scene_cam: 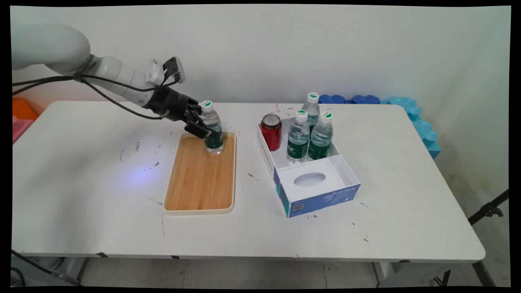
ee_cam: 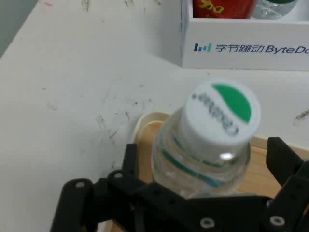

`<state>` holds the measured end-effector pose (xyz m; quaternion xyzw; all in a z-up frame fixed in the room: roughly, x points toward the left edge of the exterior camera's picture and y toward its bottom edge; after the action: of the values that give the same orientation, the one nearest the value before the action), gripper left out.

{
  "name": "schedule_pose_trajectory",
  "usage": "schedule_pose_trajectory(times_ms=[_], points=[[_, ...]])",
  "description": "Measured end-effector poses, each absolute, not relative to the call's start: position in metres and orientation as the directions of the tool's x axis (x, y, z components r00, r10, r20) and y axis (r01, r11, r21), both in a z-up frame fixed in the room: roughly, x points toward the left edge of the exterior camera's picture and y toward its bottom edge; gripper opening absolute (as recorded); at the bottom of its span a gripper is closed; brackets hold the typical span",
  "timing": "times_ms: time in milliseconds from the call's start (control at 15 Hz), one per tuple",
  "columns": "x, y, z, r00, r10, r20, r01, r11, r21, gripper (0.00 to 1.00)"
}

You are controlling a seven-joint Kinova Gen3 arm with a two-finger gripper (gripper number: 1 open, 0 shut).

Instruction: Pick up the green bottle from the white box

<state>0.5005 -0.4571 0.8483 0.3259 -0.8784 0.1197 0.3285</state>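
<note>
While the arm reached in from the upper left of the frame, the gripper [scene_cam: 202,125] stood at a bottle [scene_cam: 212,129] left of centre, one finger [scene_cam: 198,131] on each side of it. The claw was not clenched on the bottle but loose about it. That bottle stood upright on the top right corner of a wooden tray [scene_cam: 200,175]. To the right, a white box [scene_cam: 314,184] held a red can [scene_cam: 271,131] and three more bottles [scene_cam: 311,131] at its upper end.

In the hand view the bottle [ee_cam: 207,145] rose between the fingers [ee_cam: 129,162].
</note>
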Motion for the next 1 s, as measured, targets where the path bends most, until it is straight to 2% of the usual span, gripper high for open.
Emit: schedule_pose_trajectory(times_ms=[467,1000], points=[[0.518,-0.447,0.876,-0.601,-0.470,0.647,-0.645,0.763,-0.044,1.00],[0.549,-0.396,0.961,-0.648,-0.440,0.622,-0.604,0.794,-0.066,1.00]])
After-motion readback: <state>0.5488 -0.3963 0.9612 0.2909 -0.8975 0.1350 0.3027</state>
